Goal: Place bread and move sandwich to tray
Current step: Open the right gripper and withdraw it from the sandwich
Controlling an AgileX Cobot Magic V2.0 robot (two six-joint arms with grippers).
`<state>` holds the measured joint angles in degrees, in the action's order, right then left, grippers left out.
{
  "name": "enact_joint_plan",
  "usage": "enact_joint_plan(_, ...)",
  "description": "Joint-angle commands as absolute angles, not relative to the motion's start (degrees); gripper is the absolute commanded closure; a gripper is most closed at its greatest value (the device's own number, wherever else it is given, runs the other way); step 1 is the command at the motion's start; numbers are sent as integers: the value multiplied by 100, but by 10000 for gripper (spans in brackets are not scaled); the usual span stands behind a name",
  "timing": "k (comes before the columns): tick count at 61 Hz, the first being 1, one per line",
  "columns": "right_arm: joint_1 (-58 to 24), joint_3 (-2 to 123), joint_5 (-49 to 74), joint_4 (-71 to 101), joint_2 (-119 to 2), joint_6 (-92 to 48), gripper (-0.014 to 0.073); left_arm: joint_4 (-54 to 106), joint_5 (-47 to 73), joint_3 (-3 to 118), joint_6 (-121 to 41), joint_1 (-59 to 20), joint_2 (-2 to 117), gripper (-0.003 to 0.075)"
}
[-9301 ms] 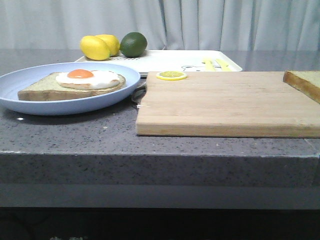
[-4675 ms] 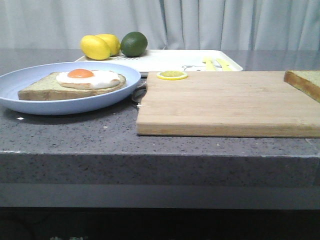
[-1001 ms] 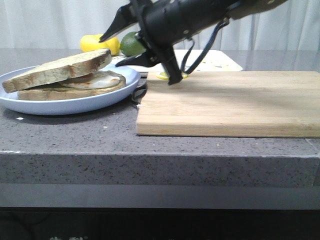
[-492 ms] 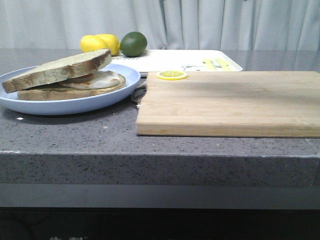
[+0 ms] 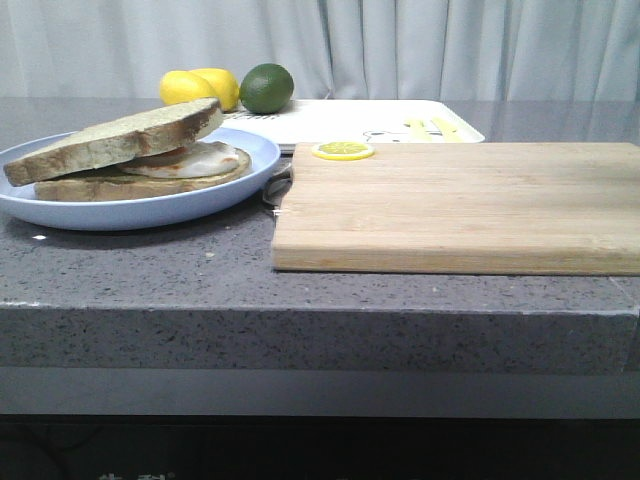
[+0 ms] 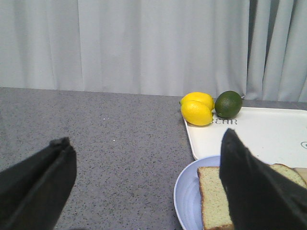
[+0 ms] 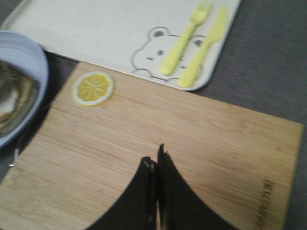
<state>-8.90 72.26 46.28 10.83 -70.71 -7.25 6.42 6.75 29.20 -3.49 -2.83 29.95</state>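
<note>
Hovering with fingers pressed together and empty over the cutting board (image 7: 158, 139): right end effector (image 7: 155, 160). Spreading wide, gripping nothing, beside the plate (image 6: 184, 196): left end effector (image 6: 144, 153). Lying tilted atop the sandwich (image 5: 150, 172) on that plate, short of the tray (image 5: 340, 118): bread (image 5: 115, 138).

2 bread slices (image 5: 115, 138), 1 plate (image 5: 150, 208), 1 tray (image 5: 340, 118), 1 cutting board (image 5: 460, 205), 1 lemon slice (image 5: 343, 150), 1 lime (image 5: 266, 88), seemingly 2 lemons (image 5: 200, 87).
</note>
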Motion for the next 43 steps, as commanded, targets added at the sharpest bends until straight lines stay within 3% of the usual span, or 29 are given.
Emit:
enact_joint_plan(1,-852,7142,4166,253,-6629,40,652,679,181,3138,-318,-326,3050,122)
enact_joint_plan(23,-877,4695,2364,0,-4755,370,652,679,181,3138,-318,-326,3050,122)
enact_joint_plan(43,-877,2418,1431,0,-1890,370,652,679,181,3138,-318,-326,3050,122)
